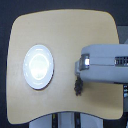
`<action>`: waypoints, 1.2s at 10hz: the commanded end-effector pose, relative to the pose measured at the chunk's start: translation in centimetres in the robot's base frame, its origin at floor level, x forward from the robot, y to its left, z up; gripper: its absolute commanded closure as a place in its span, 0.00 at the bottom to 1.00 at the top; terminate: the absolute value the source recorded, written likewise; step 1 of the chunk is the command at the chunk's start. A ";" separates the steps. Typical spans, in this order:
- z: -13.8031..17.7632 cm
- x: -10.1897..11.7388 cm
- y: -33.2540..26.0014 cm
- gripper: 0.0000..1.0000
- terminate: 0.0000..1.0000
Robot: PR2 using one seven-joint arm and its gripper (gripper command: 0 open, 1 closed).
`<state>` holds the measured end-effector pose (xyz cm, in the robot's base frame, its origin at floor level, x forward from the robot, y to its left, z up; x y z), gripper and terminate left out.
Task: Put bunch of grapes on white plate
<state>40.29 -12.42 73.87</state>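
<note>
Overhead exterior view of a light wooden counter (65, 30) with rounded corners. Toward the view's left, the white plate (38, 66) is lying flat on the counter, round and glossy, its centre catching a bright reflection; nothing is resting on it. A stretch of bare wood is separating the plate from the items to its right. Near the middle, slightly toward the view's right, the bunch of grapes (78, 86) is showing as a small dark elongated cluster, hanging or lying just below the forward end of the arm; whether it is touching the counter cannot be told at this resolution. The bunch is sitting well apart from the plate. Directly above the grapes, the tool (78, 76) is pointing downward from the arm's end, blurred and mostly hidden, so how far its jaws are parted, and whether they are gripping the bunch, cannot be told. The grey-white arm (102, 62) is reaching in from the view's right edge.
</note>
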 end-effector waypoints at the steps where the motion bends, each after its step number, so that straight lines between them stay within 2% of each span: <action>1: 6.8 1.7 0.9 1.00 0.00; 2: 8.6 2.3 1.3 1.00 0.00; 7: 13.1 3.2 2.3 1.00 0.00; 10: 11.6 3.8 8.1 1.00 0.00; 12: 10.9 3.0 13.3 1.00 0.00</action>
<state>43.16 -8.10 86.14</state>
